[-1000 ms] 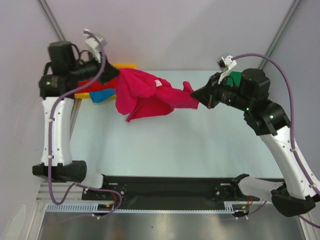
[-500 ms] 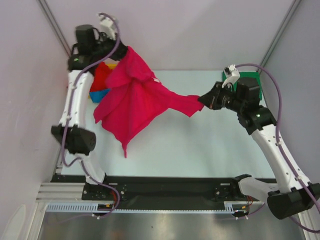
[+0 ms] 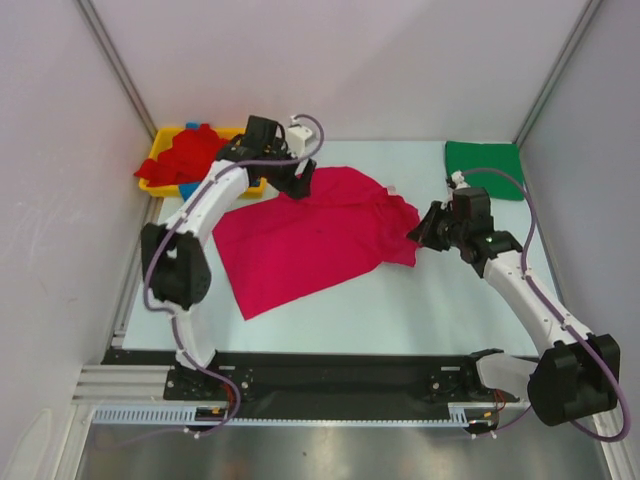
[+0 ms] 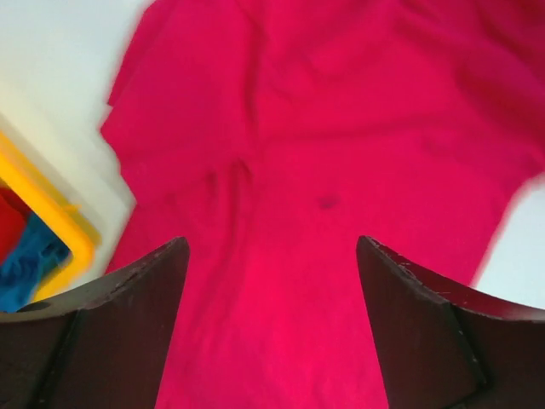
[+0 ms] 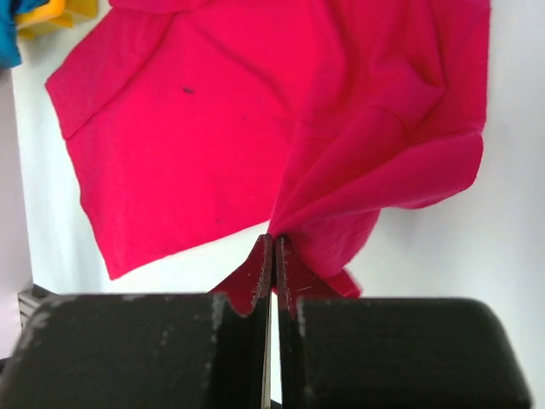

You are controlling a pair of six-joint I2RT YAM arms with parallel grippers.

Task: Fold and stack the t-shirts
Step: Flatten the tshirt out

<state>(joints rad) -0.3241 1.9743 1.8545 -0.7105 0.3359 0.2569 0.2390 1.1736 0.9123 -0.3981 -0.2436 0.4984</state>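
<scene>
Lying on counter (image 3: 430, 300) beside yellow tray (image 4: 43, 204): magenta t-shirt (image 3: 310, 235), likely light, limp. Left gripper (image 3: 300, 180) jaws released; right gripper (image 3: 417, 233) jaws grasping bunched edge away from tray. Take corners.

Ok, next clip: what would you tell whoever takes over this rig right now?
Left pincer: open, empty, over the magenta-pink cloth t-shirt.
Right pincer: shut on its bunched right edge.
Done: that shirt spread out; green cloth t-shirt flat in far right corner.
To do: fold and stack the pink one; red cloth t-shirt and blue cloth t-shirt wait in the yellow plastic tray.
</scene>
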